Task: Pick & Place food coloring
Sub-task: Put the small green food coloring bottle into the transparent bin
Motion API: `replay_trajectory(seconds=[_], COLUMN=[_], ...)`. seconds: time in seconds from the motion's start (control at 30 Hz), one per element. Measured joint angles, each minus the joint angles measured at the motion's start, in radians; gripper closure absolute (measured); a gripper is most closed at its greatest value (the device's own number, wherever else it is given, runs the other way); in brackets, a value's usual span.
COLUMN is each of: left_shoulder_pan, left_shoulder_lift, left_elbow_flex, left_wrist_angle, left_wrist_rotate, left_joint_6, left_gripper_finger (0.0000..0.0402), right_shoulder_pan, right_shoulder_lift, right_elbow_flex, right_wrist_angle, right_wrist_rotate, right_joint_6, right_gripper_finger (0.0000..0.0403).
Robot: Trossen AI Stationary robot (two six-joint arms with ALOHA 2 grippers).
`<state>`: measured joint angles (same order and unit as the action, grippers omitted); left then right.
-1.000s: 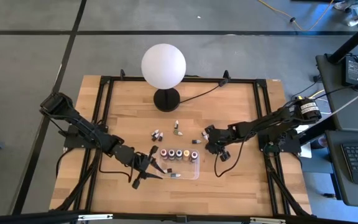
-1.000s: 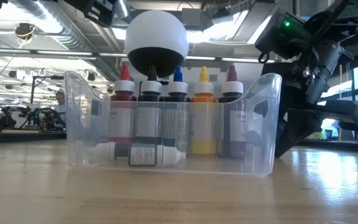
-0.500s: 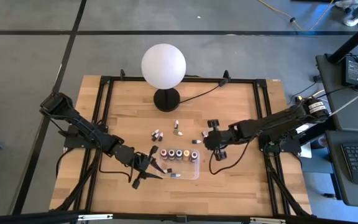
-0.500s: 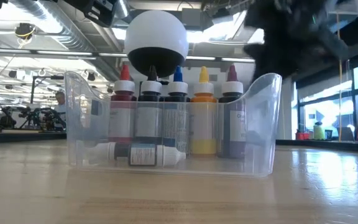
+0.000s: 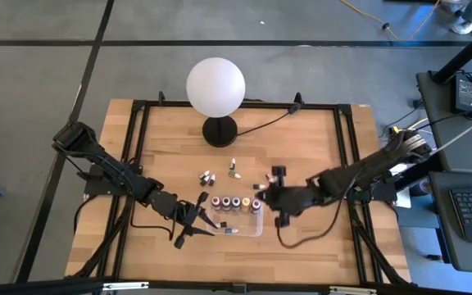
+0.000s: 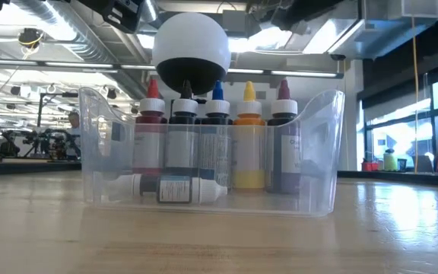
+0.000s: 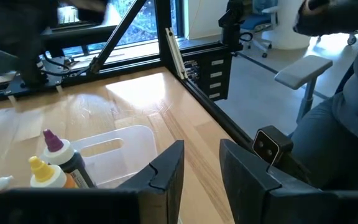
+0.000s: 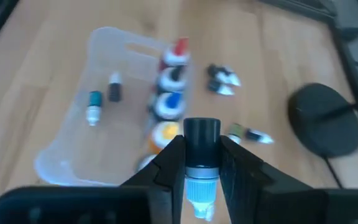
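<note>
While I look down from above, my right gripper (image 5: 262,194) hangs over the tray (image 5: 256,226), above its end farthest from my left arm. My left gripper (image 5: 206,220) sits raised just beside the tray's opposite end. Five bottles (image 5: 235,202) stand in a row inside the tray, and two lie flat (image 5: 229,232) in it. Loose bottles (image 5: 206,176) lie on the table (image 5: 310,147) between the tray and the lamp (image 5: 215,88).

From table height, the clear tray (image 6: 322,144) shows five upright bottles (image 6: 249,141) with red, dark, blue, yellow and maroon caps, and two bottles lying flat (image 6: 175,188) in front of them. The lamp (image 6: 191,44) rises behind the tray.

Past my left wrist, my fingers (image 7: 167,176) stand slightly apart with nothing between them, just beside the tray's (image 7: 135,134) rim. Two capped bottles (image 7: 53,163) show inside.

Past my right wrist, my fingers (image 8: 236,167) pinch a dark bottle (image 8: 202,163) with a white cap above the tray (image 8: 104,50). Beyond the tray, loose bottles (image 8: 224,79) lie near the lamp's base (image 8: 327,119).
</note>
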<state>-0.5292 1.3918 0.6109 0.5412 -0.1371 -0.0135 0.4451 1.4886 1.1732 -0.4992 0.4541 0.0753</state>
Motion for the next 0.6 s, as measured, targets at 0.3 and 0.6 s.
replay_trajectory(seconds=[0.3, 0.6], left_shoulder_pan=[0.000, 0.000], left_shoulder_lift=[0.000, 0.000], left_elbow_flex=[0.000, 0.000], left_wrist_angle=[-0.007, -0.015], left_wrist_rotate=[0.000, 0.000], left_joint_6=[-0.003, -0.018], left_gripper_finger=[0.0305, 0.0304], right_shoulder_pan=[0.101, 0.102], right_shoulder_lift=[0.225, 0.395], right_elbow_flex=[-0.001, 0.004], right_wrist_angle=[0.226, 0.299], right_wrist_rotate=[0.047, 0.053], right_joint_6=[-0.002, 0.028], right_gripper_finger=[0.0316, 0.0315])
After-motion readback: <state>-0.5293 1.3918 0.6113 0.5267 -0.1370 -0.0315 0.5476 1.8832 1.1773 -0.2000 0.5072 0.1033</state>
